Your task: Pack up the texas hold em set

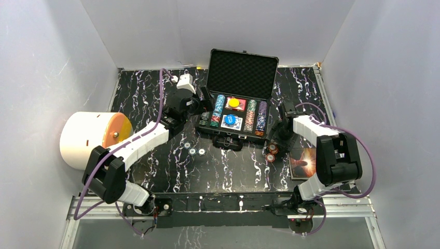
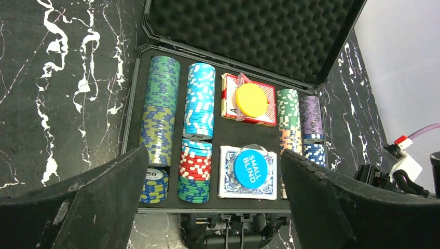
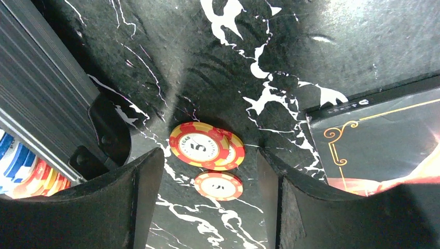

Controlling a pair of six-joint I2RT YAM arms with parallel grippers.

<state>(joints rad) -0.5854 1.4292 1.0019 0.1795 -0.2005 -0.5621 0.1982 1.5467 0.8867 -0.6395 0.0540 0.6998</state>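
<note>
The black case (image 1: 233,133) lies open at the back middle, its foam lid (image 1: 243,72) upright. It holds rows of multicoloured chips (image 2: 198,101), a red deck under a yellow disc (image 2: 251,100) and a blue deck under a blue "small blind" disc (image 2: 250,167). My left gripper (image 1: 202,106) is open and empty by the case's left side; in the left wrist view (image 2: 215,207) the jaws stand wide apart. My right gripper (image 1: 276,139) is open and empty just above three red chips (image 3: 202,145) on the table right of the case.
Three pale loose chips (image 1: 192,151) lie on the table in front of the case. A dark book (image 1: 303,162) lies right of the red chips and shows in the right wrist view (image 3: 379,140). A big white cylinder (image 1: 85,137) lies at the far left.
</note>
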